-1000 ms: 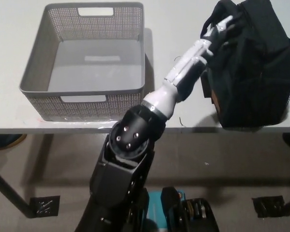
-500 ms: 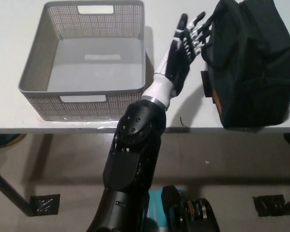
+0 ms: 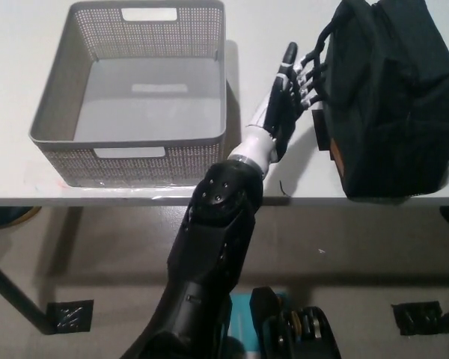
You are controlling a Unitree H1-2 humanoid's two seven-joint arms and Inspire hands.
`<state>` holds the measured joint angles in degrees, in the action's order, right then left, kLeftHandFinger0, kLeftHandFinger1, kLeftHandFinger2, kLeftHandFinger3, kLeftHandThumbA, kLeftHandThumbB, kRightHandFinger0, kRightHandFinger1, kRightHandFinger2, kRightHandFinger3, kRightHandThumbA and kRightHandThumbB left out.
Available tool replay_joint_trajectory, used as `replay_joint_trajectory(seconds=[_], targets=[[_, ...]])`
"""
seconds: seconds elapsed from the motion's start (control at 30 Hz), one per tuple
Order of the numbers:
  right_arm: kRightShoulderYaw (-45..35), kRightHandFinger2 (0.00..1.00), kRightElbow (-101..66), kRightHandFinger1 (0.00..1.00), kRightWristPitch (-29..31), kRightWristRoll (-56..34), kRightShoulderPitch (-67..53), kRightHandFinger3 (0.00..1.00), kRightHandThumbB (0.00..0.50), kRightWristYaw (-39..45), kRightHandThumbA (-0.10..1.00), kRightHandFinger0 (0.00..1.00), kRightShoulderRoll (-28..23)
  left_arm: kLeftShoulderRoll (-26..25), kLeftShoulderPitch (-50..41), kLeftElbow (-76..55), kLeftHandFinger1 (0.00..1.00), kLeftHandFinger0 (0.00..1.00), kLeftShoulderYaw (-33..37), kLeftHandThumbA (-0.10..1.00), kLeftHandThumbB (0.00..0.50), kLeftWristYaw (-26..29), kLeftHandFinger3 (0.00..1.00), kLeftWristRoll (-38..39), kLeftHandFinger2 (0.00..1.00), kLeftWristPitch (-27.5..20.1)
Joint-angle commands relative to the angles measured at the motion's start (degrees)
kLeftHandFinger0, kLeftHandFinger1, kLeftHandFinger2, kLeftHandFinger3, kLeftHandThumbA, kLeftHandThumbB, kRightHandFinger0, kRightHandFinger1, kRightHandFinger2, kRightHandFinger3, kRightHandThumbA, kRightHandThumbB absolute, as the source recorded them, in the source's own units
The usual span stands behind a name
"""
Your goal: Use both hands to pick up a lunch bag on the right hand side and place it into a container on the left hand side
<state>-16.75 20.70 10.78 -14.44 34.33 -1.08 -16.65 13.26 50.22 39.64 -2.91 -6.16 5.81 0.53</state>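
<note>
From the head view we see one grey perforated basket (image 3: 82,112) on the left half of the white table (image 3: 269,26), and we find nothing inside it, just its bare floor. One black lunch bag (image 3: 393,97) sits on the right half of the table, upright and reaching to the near edge, well apart from the basket.

Between the two, our left hand (image 3: 288,93) reaches up from the near edge, palm side on, its fingers (image 3: 305,75) stretched out and slightly apart, holding nothing. The fingertips lie just at the bag's left side by its strap; we cannot tell whether they touch it. The right hand does not show in this view.

Against half a second ago, the hand has turned narrower and slid a little nearer the bag, and the forearm now leans further right. A second ago the hand lay higher against the bag's upper left corner. Bag and basket have stayed where they were.

The count: one basket, one bag, one hand in view.
</note>
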Motion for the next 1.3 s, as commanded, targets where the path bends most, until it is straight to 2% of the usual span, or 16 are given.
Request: replay_joint_trajectory(seconds=[0.0,0.13,0.2,0.37,0.5,0.63,0.73,0.87,0.93,1.07,1.1,1.13,1.17,1.27], targets=[[1.31,1.0,5.38,1.0,3.78,-1.07,6.27,1.0,0.172,3.61,1.0,1.0,-0.78,-0.35,6.72,7.4,1.0,1.0,1.89,1.0,0.374,0.54,1.0,-1.81,1.0,-3.68],[1.72,1.0,11.0,1.0,3.82,-2.11,9.03,1.0,0.184,5.55,1.0,1.0,-0.54,-0.6,8.91,13.07,1.0,1.0,1.74,1.0,0.379,0.94,1.0,-1.39,1.0,-5.64],[1.25,1.0,16.04,1.0,3.1,-4.38,11.26,1.0,0.215,8.24,1.0,1.0,-0.46,-0.74,9.91,16.09,1.0,1.0,1.29,1.0,0.39,1.02,1.0,-0.88,1.0,-6.77],[-2.19,1.0,31.97,1.0,-0.79,-11.25,18.4,1.0,0.181,17.16,1.0,1.0,-0.42,-1.55,11.28,20.58,1.0,1.0,-0.14,1.0,0.387,0.86,1.0,0.36,1.0,-8.38],[-5.74,1.0,45.62,1.0,-2.32,-14.04,25.09,1.0,0.218,22.92,1.0,1.0,-0.41,-2.28,12.45,23.03,1.0,1.0,-0.85,1.0,0.408,1.42,1.0,0.26,1.0,-8.6],[-7.83,1.0,50.51,1.0,-3.28,-14.92,27.69,1.0,0.216,24.74,1.0,1.0,0.39,-2.66,13.67,25.61,1.0,1.0,-1.17,1.0,0.408,1.75,1.0,0.08,1.0,-9.09],[-9.77,1.0,53.05,1.0,-3.92,-15.81,29.12,1.0,0.218,25.11,1.0,1.0,1.91,-2.67,15.86,29.32,1.0,1.0,-1.24,1.0,0.427,1.77,1.0,-0.09,1.0,-8.77],[-10.16,1.0,54.51,1.0,-3.01,-15.14,29.87,1.0,0.222,24.84,1.0,1.0,3.46,-2.58,18.53,32.93,1.0,1.0,0.43,1.0,0.407,0.49,1.0,-1.59,1.0,-8.27],[-9.34,1.0,54.39,1.0,-0.81,-13.78,29.66,1.0,0.245,23.27,1.0,1.0,4.46,-1.79,20.56,35.02,1.0,1.0,2.14,1.0,0.429,-1.08,1.0,-2.81,1.0,-6.86],[-8.99,1.0,53.34,1.0,1.37,-13.44,29.34,1.0,0.227,22.68,1.0,1.0,5.3,0.12,23.12,36.87,1.0,1.0,6.49,1.0,0.424,-2.1,1.0,-5.92,1.0,-7.36],[-9.08,1.0,52.41,1.0,2.23,-13.41,29.09,1.0,0.22,21.53,1.0,1.0,5.64,0.93,23.68,37.09,1.0,1.0,7.33,1.0,0.439,-2.33,1.0,-6.26,1.0,-7.57],[-9.13,1.0,52.0,1.0,3.04,-13.37,28.94,1.0,0.221,20.84,1.0,1.0,5.78,1.39,24.05,37.29,1.0,1.0,7.91,1.0,0.43,-2.35,1.0,-6.46,1.0,-7.77],[-8.9,1.0,51.81,1.0,4.1,-12.93,28.81,1.0,0.218,19.87,1.0,1.0,5.83,1.62,24.27,37.48,1.0,1.0,8.84,1.0,0.385,-2.32,1.0,-6.93,1.0,-8.4],[-9.3,1.0,49.3,1.0,5.53,-13.36,27.38,1.0,0.202,18.81,1.0,1.0,5.7,2.86,24.92,37.84,1.0,1.0,11.48,1.0,0.403,-1.36,1.0,-8.44,1.0,-8.31]])
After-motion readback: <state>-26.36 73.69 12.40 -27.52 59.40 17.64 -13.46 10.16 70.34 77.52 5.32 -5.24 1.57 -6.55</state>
